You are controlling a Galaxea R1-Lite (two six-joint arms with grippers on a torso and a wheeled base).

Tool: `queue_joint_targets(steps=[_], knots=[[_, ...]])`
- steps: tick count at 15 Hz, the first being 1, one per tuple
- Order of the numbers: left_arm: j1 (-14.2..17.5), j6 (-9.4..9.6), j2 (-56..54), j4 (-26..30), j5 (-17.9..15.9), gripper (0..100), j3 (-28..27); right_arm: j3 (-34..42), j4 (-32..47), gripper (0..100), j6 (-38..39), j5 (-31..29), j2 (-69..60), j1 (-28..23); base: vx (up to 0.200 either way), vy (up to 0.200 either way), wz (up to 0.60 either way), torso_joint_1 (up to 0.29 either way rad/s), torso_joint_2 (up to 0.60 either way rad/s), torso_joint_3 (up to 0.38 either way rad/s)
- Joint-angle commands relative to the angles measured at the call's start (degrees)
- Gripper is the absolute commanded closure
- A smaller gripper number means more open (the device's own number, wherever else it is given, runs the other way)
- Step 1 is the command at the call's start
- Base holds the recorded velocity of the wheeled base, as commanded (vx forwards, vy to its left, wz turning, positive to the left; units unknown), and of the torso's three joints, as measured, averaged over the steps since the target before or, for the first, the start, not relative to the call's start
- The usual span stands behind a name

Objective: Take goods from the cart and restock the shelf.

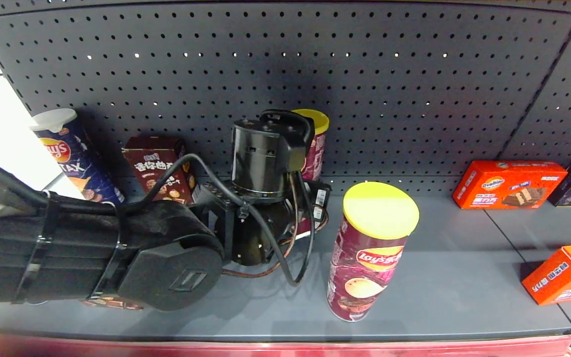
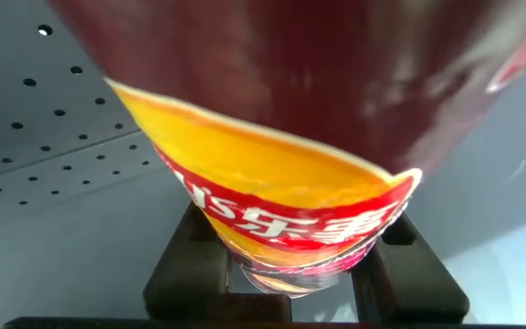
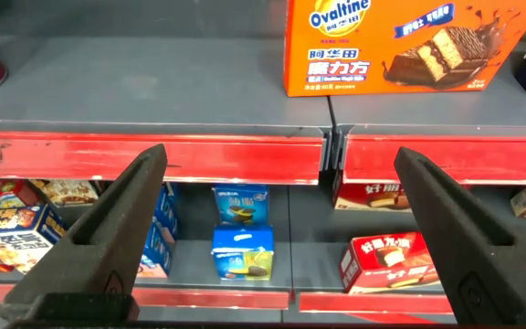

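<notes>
Jaws on left clamp maroon can point(image 2: 272, 174), apparently beside brown box point(image 1: 159, 168); right jaws wide.

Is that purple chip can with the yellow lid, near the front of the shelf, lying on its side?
No, the purple chip can stands upright on the shelf, its yellow lid on top.

Rear maroon can point(image 1: 318, 148) mostly behind arm point(image 1: 260, 153)

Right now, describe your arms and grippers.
Left arm: black fabric cover cinched by straps, a rounded black joint cap, a dark cylindrical wrist, looping black cables. Left gripper: flat black fingers. Right gripper: two black wedge-shaped fingers.
</notes>
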Motion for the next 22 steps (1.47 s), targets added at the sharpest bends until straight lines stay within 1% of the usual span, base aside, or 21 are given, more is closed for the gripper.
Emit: queue_joint_targets(steps=[1, 3, 5, 9, 12, 16, 22], knots=[[0.0, -0.02, 1.9, -0.5, 0.1, 100, -1.3, 0.0, 0.0, 0, 0.0, 0.0, 0.1, 0.0, 0.0, 0.0, 0.0, 0.0, 0.0, 0.0], [0.0, 0.16, 4.2, -2.8, 0.2, 100, -2.8, 0.0, 0.0, 0, 0.0, 0.0, 0.1, 0.0, 0.0, 0.0, 0.0, 0.0, 0.0, 0.0], [0.0, 0.24, 5.6, -3.3, 0.2, 100, -3.9, 0.0, 0.0, 0, 0.0, 0.0, 0.2, 0.0, 0.0, 0.0, 0.0, 0.0, 0.0, 0.0], [0.3, 0.51, 7.3, -3.4, 0.1, 100, -6.0, 0.0, 0.0, 0, 0.0, 0.0, 0.1, 0.0, 0.0, 0.0, 0.0, 0.0, 0.0, 0.0], [0.8, 0.51, 8.1, -3.6, 0.1, 100, -6.2, 0.0, 0.0, 0, 0.0, 0.0, 0.1, 0.0, 0.0, 0.0, 0.0, 0.0, 0.0, 0.0], [2.1, 0.68, 9.0, -4.0, 0.0, 100, -7.5, 0.0, 0.0, 0, 0.0, 0.0, 0.1, 0.0, 0.0, 0.0, 0.0, 0.0, 0.0, 0.0], [3.1, 0.68, 10.4, -4.0, -0.6, 100, -9.2, 0.0, 0.0, 0, 0.0, 0.0, 0.1, 0.0, 0.0, 0.0, 0.0, 0.0, 0.0, 0.0]])
